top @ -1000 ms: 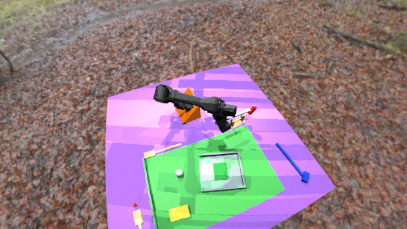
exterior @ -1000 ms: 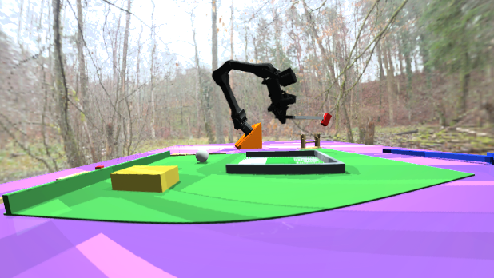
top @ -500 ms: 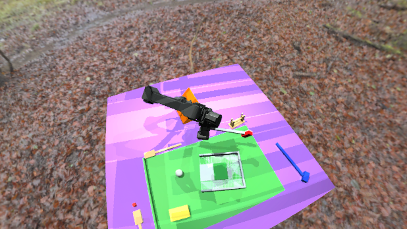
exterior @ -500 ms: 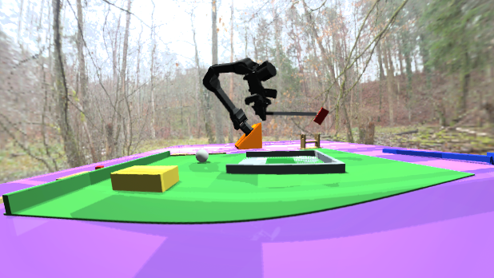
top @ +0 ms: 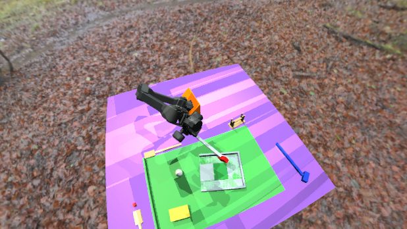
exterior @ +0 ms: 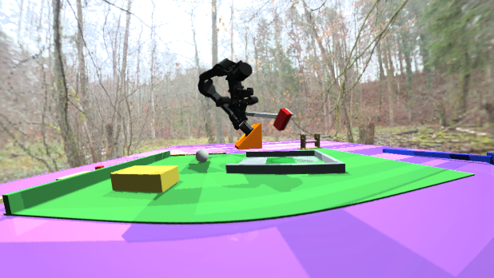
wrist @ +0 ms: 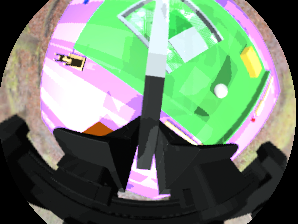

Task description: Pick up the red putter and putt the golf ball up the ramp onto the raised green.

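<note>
My gripper [top: 195, 132] [wrist: 147, 119] is shut on the dark grip of the red putter [top: 223, 159] [exterior: 283, 119] [wrist: 156, 65]. The putter is in the air, its pale shaft slanting out so that its red head hangs above the walled frame. The white golf ball [top: 178, 172] [exterior: 201, 156] [wrist: 220, 91] is on the green mat [top: 260, 171] [exterior: 224, 208], apart from the putter. The grey-walled frame [top: 242, 171] [exterior: 285, 168] stands beside the ball, with a pale ramp [top: 207, 172] [wrist: 189, 45] on its ball side and a darker green square inside.
A yellow block [top: 180, 213] [exterior: 140, 180] [wrist: 251, 62] sits on the mat. A low wall [exterior: 92, 177] edges one side. A wooden rack [top: 238, 122] [exterior: 310, 140] [wrist: 75, 61], blue putter [top: 291, 161], orange wedge [exterior: 254, 137], pale mallets [top: 149, 154] [top: 137, 217] and red cube [top: 134, 204] stand around.
</note>
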`<state>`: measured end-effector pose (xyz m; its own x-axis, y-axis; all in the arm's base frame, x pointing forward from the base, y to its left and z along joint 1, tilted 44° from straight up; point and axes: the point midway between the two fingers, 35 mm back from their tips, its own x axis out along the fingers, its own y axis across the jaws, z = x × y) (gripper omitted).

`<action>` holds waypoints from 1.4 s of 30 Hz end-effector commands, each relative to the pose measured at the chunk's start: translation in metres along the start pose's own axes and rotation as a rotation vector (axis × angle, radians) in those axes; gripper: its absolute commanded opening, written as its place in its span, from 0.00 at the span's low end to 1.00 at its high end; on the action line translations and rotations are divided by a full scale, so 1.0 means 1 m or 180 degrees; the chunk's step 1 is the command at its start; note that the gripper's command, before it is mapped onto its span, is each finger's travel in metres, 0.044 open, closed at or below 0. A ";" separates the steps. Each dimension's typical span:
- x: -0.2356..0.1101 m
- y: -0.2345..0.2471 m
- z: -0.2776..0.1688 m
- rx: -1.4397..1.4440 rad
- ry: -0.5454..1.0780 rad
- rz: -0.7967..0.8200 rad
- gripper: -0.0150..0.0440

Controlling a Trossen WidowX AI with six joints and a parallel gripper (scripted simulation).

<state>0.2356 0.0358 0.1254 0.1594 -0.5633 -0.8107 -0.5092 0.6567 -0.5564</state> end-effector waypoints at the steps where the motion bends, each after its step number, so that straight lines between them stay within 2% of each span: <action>1: -0.003 -0.016 -0.018 0.0431 0.0032 -0.0070 0.25; 20: -0.018 -0.071 -0.115 0.2550 0.0124 -0.0466 0.25; 27: -0.015 -0.072 -0.116 0.2569 0.0124 -0.0467 0.25; 42: 0.021 -0.076 -0.120 0.2573 0.0119 -0.0476 0.25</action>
<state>0.1762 -0.0832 0.1752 0.1384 -0.6762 -0.7236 0.2853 0.7269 -0.6246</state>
